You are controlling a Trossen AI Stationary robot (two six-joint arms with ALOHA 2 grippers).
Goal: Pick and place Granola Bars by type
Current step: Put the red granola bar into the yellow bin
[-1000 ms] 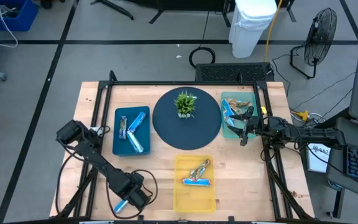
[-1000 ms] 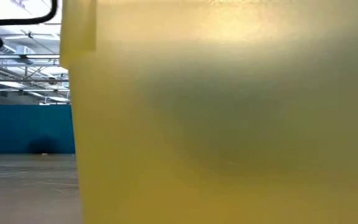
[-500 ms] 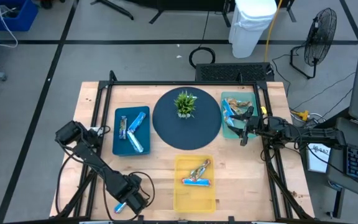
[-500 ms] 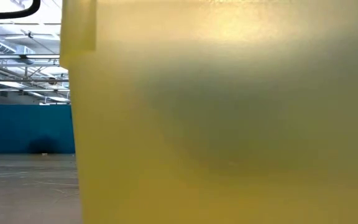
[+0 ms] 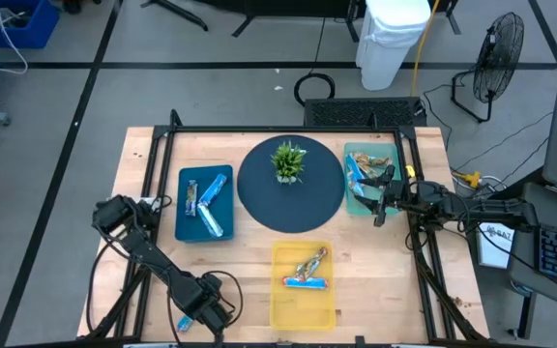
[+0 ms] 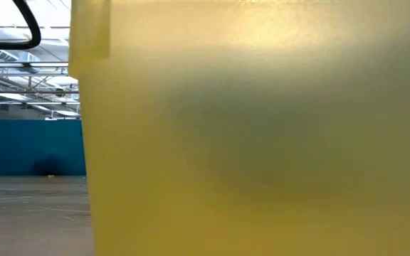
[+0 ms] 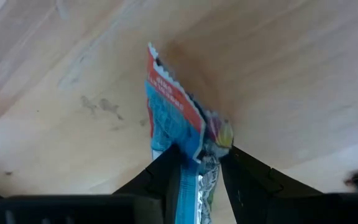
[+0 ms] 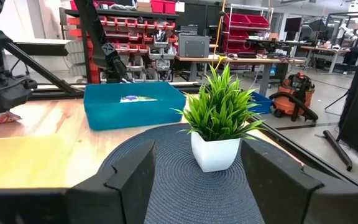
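Observation:
My left gripper [image 5: 193, 315] [image 7: 197, 155] is at the table's near-left part, part open around a blue-and-red wrapped granola bar [image 5: 184, 323] [image 7: 173, 106]. More blue bars [image 5: 211, 203] lie in the blue tray [image 5: 184, 224]. Mixed bars [image 5: 306, 273] lie in the yellow tray [image 5: 303, 304], and others [image 5: 359, 172] lie in the teal tray [image 5: 351, 205]. My right gripper [image 5: 383, 203] [image 8: 197, 180] waits open over the teal tray's right side, facing the plant. My left gripper has the blue bar between its two open fingers [image 7: 166, 171] at one end of the wrapper [image 7: 194, 142]. The rest of the bar reaches out past the fingertips over the wood. Whether the free crimped end [image 7: 154, 53] touches the table I cannot tell.
A small green plant [image 5: 288, 159] [image 8: 219, 118] stands in a white pot on a dark round mat [image 5: 293, 208] at the table's middle. The yellow tray's wall [image 6: 262, 142] fills most of the low view. Bare wood lies at the near-left [image 5: 249, 261].
My left arm has come down a little toward the table top, and the blue bar lies between its open fingers. The right arm has kept still.

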